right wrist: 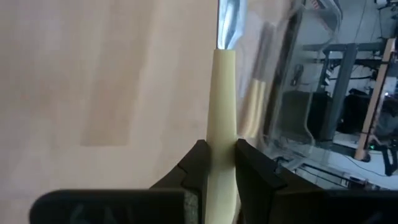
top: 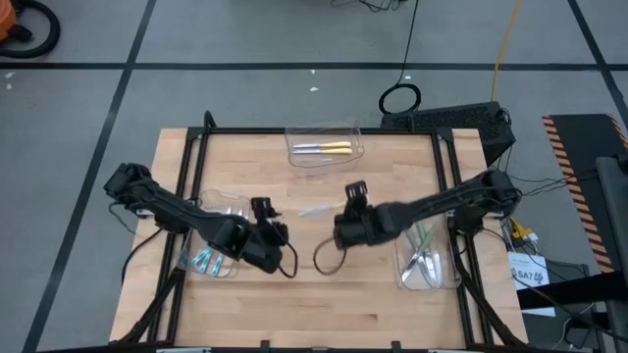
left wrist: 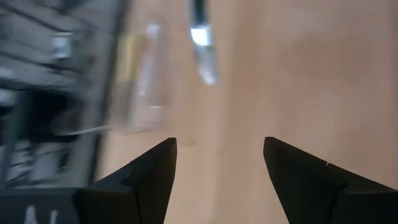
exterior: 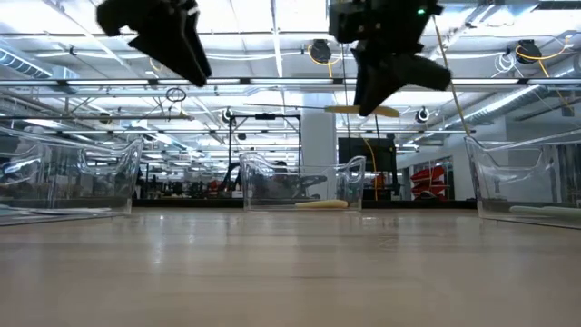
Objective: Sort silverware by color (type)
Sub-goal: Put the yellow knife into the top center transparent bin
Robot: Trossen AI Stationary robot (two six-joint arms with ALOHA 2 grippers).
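Observation:
My right gripper (top: 355, 188) hangs above the middle of the table, shut on a pale yellow-handled utensil (right wrist: 222, 93) whose silver head (right wrist: 227, 25) points left, toward my left gripper. Two yellow utensils (top: 329, 148) lie in the far bin. My left gripper (top: 261, 206) hovers open, left of centre, above the table. Ahead of it the same slim utensil (left wrist: 202, 43) with a shiny head is held above the wood, pale in the high view (top: 314, 209). Light blue utensils (top: 206, 260) lie in the left bin, green ones (top: 427, 257) in the right bin. My right gripper pinches the yellow handle (right wrist: 222, 134) between its two fingers (right wrist: 198, 163), which lie along the handle. The silver head sticks out ahead of the fingertips. In the low view the utensil (exterior: 363, 110) is level and lifted well clear of the table.
Three clear plastic bins stand on the wooden table: far centre, left (top: 211, 235) and right (top: 432, 260). A dark cable loop (top: 329, 257) hangs under the right arm. Bare wood lies between the bins and along the near edge.

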